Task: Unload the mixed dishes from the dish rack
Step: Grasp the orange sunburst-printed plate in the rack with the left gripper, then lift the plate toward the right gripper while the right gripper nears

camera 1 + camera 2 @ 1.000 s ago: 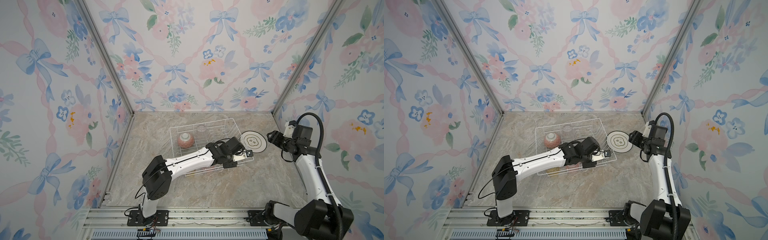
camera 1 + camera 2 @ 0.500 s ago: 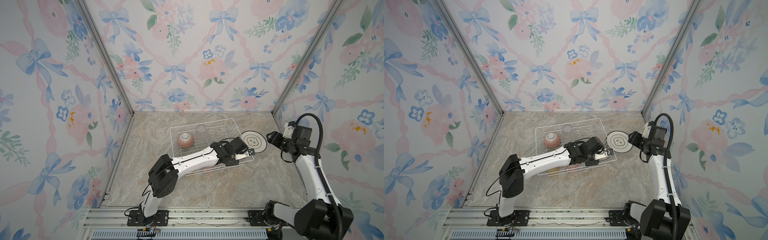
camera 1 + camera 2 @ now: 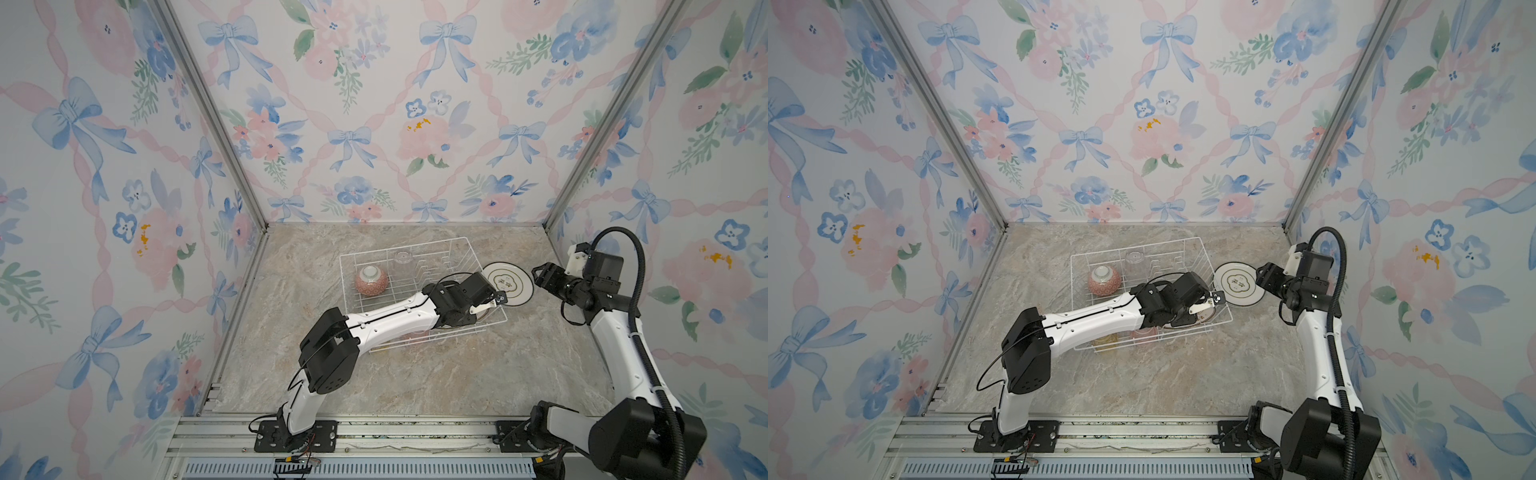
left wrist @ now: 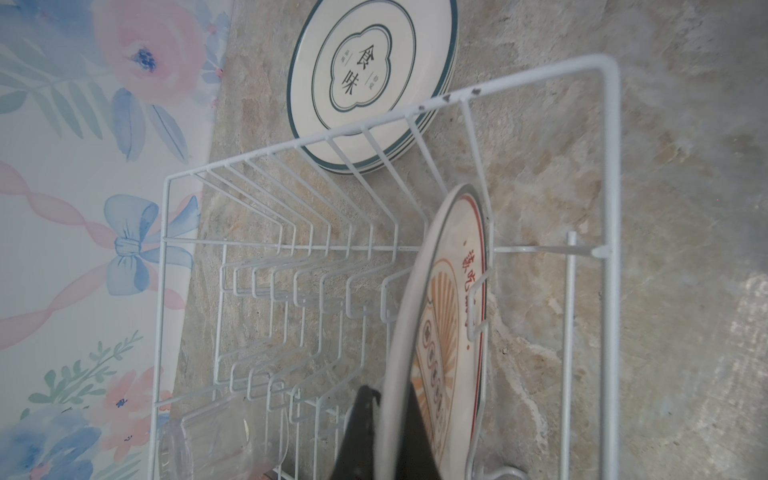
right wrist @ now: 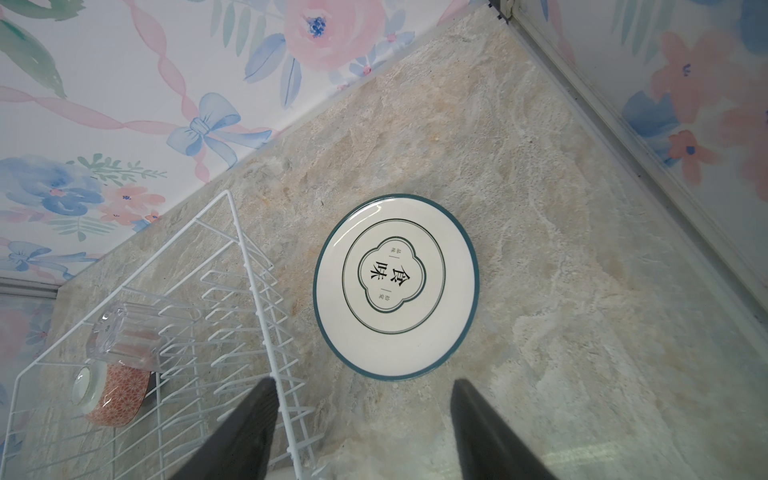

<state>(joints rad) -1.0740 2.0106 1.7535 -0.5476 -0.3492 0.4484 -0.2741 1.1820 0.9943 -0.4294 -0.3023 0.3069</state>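
One dish rack (image 3: 446,257) holds one bowl (image 3: 371,281), one clear tumbler (image 3: 402,258), one yellow tumbler (image 3: 1105,338), one pink tumbler (image 3: 1144,332) and one upright plate (image 4: 449,324). One plate stack (image 5: 395,282) lies on the tabletop; how many plates it holds is unclear.

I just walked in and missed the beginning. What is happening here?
The left gripper is shut on the rim of an orange-patterned plate standing upright in the dish rack. The right gripper is open near a stack of green-rimmed plates lying on the table beside the rack. A pink bowl and a clear tumbler are in the rack.
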